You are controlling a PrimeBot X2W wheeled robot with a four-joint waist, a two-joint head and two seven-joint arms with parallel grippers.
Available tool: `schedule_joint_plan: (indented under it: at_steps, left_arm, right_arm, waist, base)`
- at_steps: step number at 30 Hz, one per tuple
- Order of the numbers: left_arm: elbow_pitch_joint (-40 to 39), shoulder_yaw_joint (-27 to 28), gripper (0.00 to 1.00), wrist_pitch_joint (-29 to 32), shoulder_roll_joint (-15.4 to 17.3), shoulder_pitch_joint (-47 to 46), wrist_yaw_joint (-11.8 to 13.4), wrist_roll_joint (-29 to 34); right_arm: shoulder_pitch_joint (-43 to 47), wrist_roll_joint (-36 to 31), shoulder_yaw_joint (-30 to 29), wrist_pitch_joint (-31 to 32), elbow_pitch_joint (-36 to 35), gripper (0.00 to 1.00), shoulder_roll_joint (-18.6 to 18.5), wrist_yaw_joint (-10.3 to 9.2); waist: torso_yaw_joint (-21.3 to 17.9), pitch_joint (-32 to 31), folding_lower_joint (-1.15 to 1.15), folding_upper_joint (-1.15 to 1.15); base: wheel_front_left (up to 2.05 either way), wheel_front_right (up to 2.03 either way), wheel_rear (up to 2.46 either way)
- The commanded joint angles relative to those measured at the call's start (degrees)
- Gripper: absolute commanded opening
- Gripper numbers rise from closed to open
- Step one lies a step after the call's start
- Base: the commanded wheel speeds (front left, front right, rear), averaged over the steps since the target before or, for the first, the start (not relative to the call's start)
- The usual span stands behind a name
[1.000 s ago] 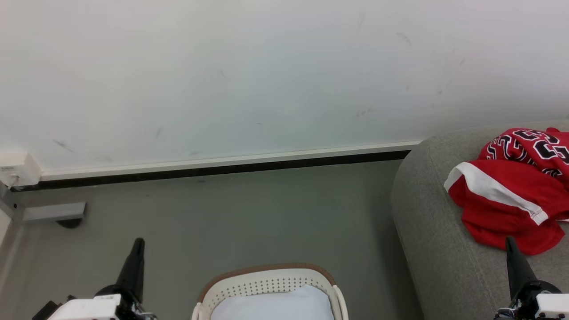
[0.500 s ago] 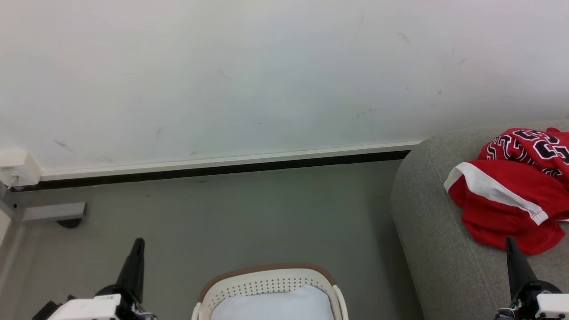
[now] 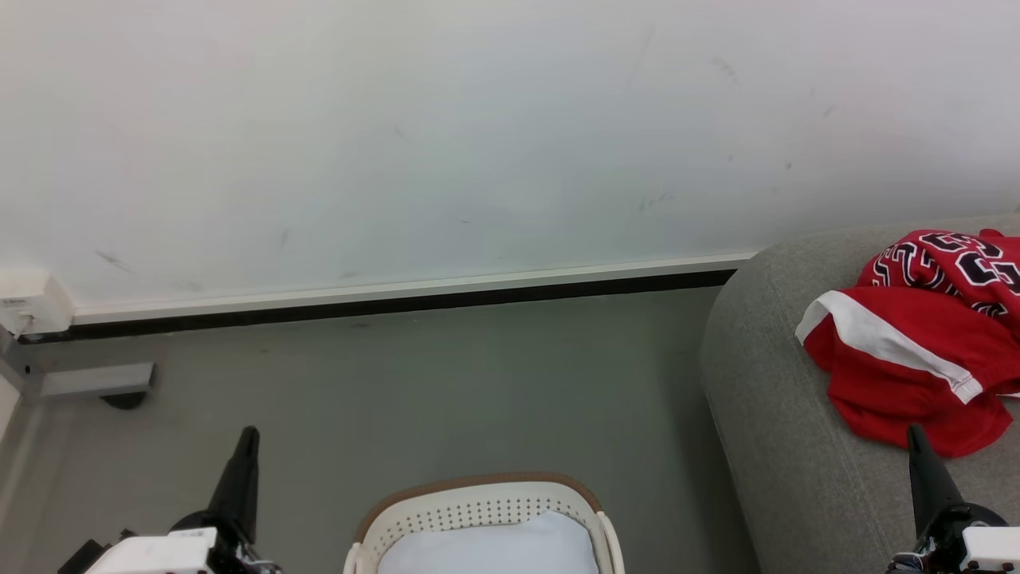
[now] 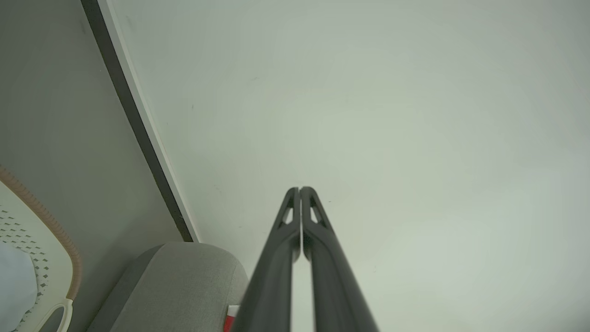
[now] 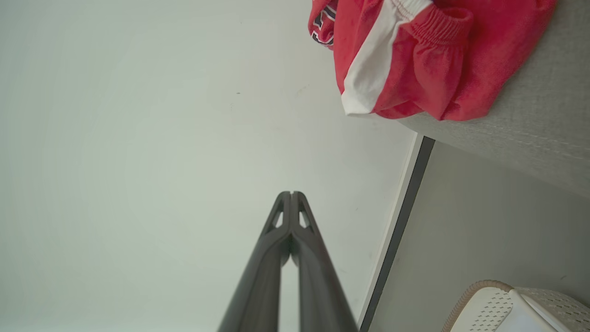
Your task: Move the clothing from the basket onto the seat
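Jersey (image 3: 916,359) lies on sofa (image 3: 765,414) just beyond the closed, empty right gripper (image 3: 914,432); closed left gripper (image 3: 249,434) sits well apart.

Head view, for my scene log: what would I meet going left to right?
White wall box → left gripper, dark fingers shut → oval cream-white perforated plastic basket with tan rim → light-grey woven-fabric sofa → red jersey with black numerals and white trim.

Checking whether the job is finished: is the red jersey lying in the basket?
No, the red jersey lies crumpled on the grey sofa, while the basket holds a pale cloth.
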Motion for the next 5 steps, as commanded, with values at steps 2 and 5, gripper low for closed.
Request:
schedule_joint_plan:
  at_steps: [2, 5]
  left_arm:
    - [-0.2, 0.1, 0.00, 0.2, 0.1, -0.5, 0.1, -0.8]
    - [-0.2, 0.1, 0.00, 0.2, 0.1, -0.5, 0.1, -0.8]
  right_arm:
    - [-0.7, -0.1, -0.2, 0.1, -0.1, 0.00, -0.1, -0.12]
    - [-0.7, -0.1, -0.2, 0.2, -0.1, 0.00, 0.0, -0.12]
  waist:
    - [0.0, 0.0, 0.00, 0.00]
    - [0.0, 0.0, 0.00, 0.00]
  base:
    - [0.00, 0.00, 0.00]
    - [0.00, 0.00, 0.00]
